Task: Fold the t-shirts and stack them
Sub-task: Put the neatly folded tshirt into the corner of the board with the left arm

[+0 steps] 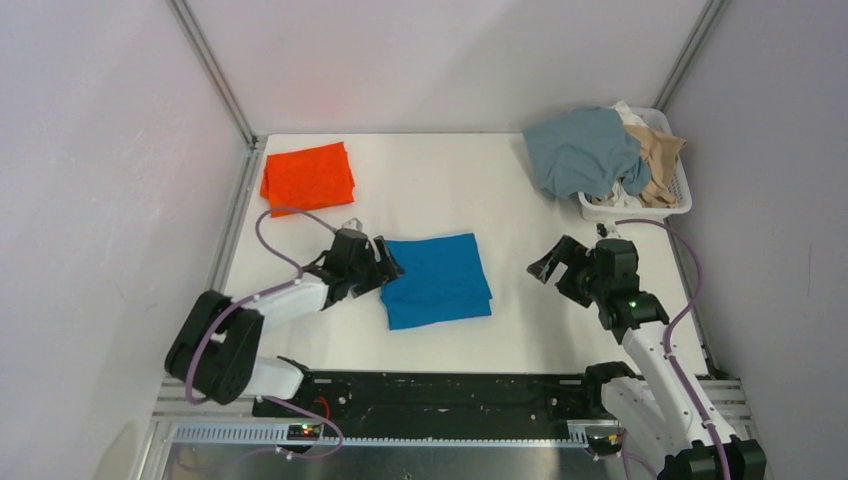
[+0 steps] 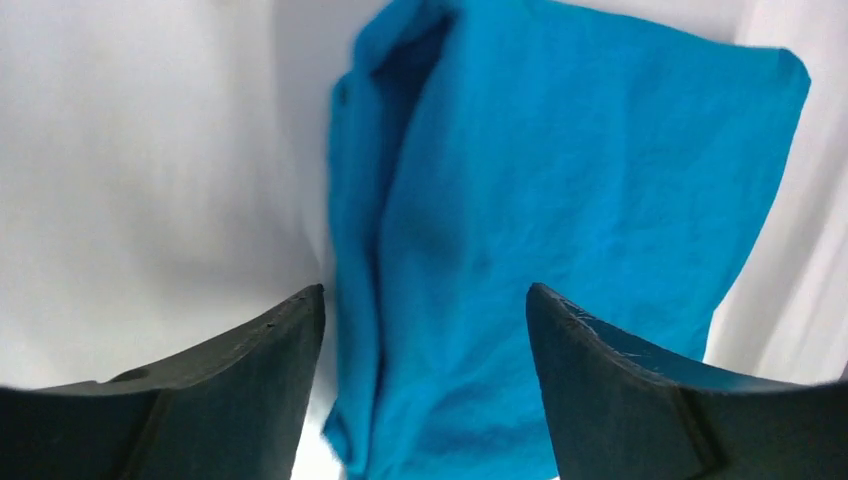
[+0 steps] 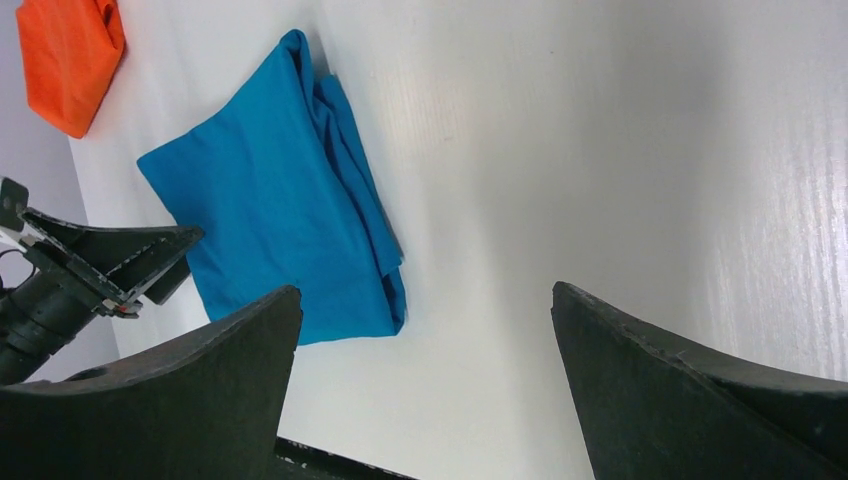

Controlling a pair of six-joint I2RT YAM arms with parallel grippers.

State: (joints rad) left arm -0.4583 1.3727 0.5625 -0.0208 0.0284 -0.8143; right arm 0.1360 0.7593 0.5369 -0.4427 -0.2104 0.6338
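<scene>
- Blue t-shirt [image 1: 437, 280]: folded to a rough rectangle, flat on the middle of the table [image 1: 450, 190]; layered edges show along one side in the right wrist view
- Orange t-shirt [image 1: 308, 177]: folded, at the far left corner, well apart from the blue one
- Grey-blue t-shirt [image 1: 583, 150] and tan t-shirt [image 1: 662, 155]: unfolded, heaped in the white basket [image 1: 640, 212] at the far right
- Left gripper [image 1: 392, 267]: jaws spread, nothing held, set at the blue t-shirt's left edge; contact with the cloth cannot be told
- Right gripper [image 1: 550, 263]: jaws spread, empty, over bare table between the blue t-shirt and the basket
- Hazard: a pinch that catches only the upper layers would probably let the fold fall open on lifting
- Hazard: closing too low may drag the cloth and skew the rectangle
- Hazard: a one-sided lift lets the free side hang, so the stack on the orange t-shirt may land crooked
</scene>
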